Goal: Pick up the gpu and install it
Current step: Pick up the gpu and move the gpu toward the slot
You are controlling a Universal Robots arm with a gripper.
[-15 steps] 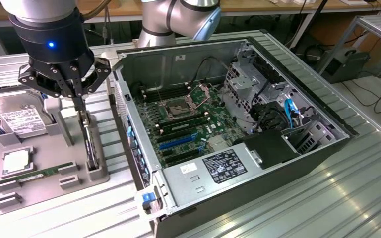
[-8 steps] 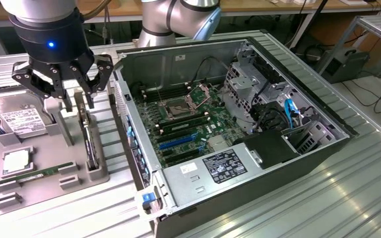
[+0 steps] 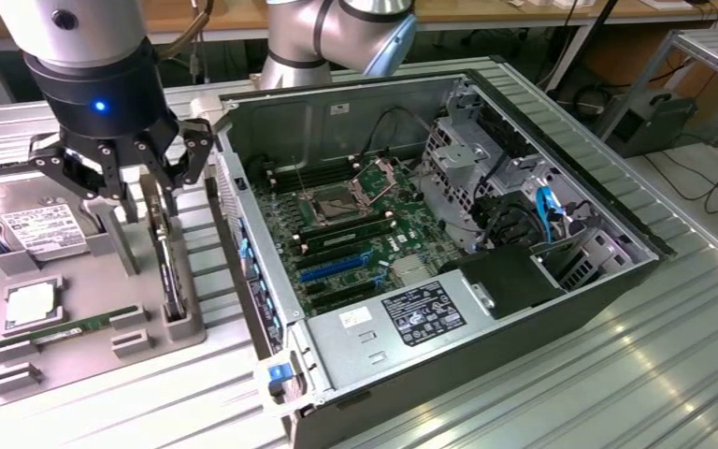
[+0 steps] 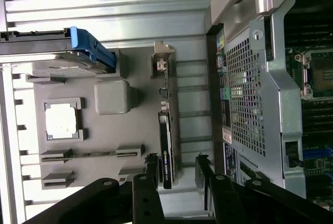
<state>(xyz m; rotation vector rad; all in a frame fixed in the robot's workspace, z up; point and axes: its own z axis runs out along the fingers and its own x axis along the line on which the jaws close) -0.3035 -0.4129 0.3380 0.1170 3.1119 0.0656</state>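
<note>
Exterior view first: a ribbed metal table (image 3: 559, 383) carries everything, and most of it is taken up by an open computer case (image 3: 334, 122) lying on its side, with the green motherboard (image 3: 366, 238) facing up and a labelled power supply (image 3: 424, 313) at its near end. The robot arm (image 3: 91, 65) comes down at the exterior view's left, over a grey holder tray (image 3: 97, 281) that sits just beside the case.

The claw (image 3: 141, 196) hangs low over the tray with its jaws spread apart, gripping nothing. In the wrist view the claw (image 4: 175, 169) has one finger on each side of the gpu (image 4: 165, 153), and a gap shows between the card and the far finger; whether the nearer finger touches it I cannot tell.

The gpu (image 3: 165, 262) stands on its edge in a slot along the side of the tray nearest the case, outside the case and not installed. Its metal bracket end points away from the claw in the wrist view.

On the rest of the tray, at the exterior view's left, sit a silver hard drive (image 3: 37, 229) with a white label, then a square processor (image 3: 31, 304) in its pocket, then a narrow green RAM stick (image 3: 78, 327). The wrist view shows the same tray (image 4: 104, 135) with hard drive (image 4: 52, 60), processor (image 4: 61, 120) and RAM stick (image 4: 91, 154), and the perforated rear panel of the case (image 4: 244, 88) beside it
</note>
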